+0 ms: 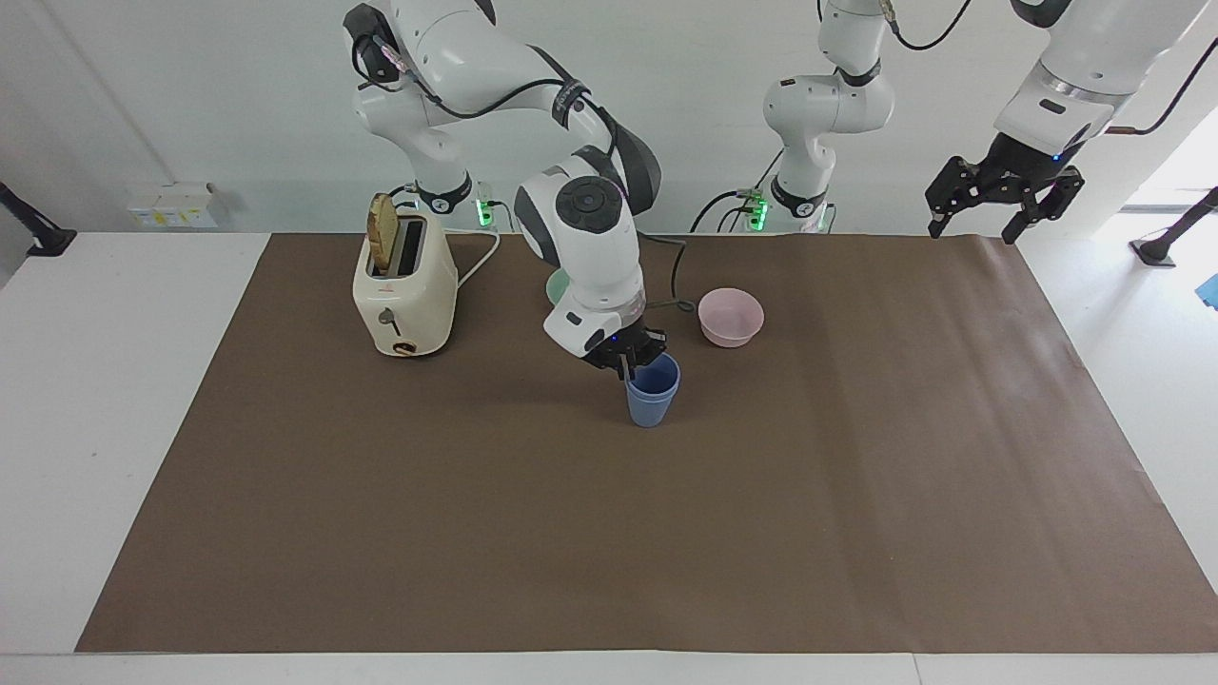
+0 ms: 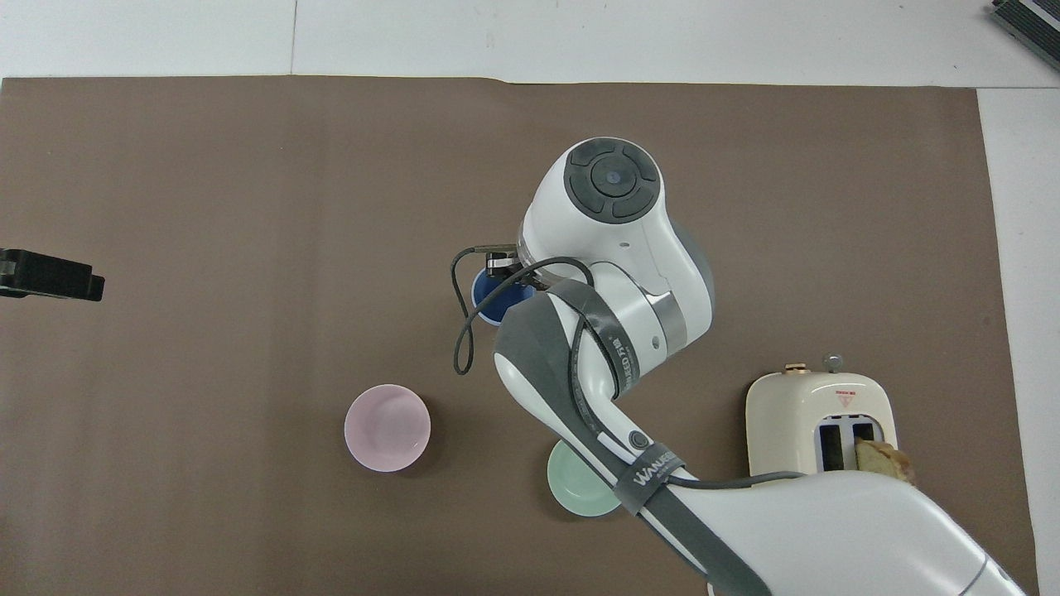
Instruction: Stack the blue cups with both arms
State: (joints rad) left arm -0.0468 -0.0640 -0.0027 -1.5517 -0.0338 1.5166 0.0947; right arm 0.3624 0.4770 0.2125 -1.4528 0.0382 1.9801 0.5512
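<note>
The two blue cups (image 1: 652, 395) stand nested, one inside the other, upright near the middle of the brown mat. Only the top rim of the inner cup shows above the outer one. In the overhead view the cups (image 2: 493, 303) are partly covered by the right arm. My right gripper (image 1: 632, 362) is down at the cups' rim, opening to let go of the rim of the inner blue cup. My left gripper (image 1: 999, 204) is open and empty, waiting up in the air over the mat's edge at the left arm's end; it also shows in the overhead view (image 2: 50, 276).
A pink bowl (image 1: 731, 316) sits beside the cups, a little nearer to the robots. A green bowl (image 2: 580, 495) lies nearer to the robots, half hidden by the right arm. A cream toaster (image 1: 404, 285) with a slice of bread stands toward the right arm's end.
</note>
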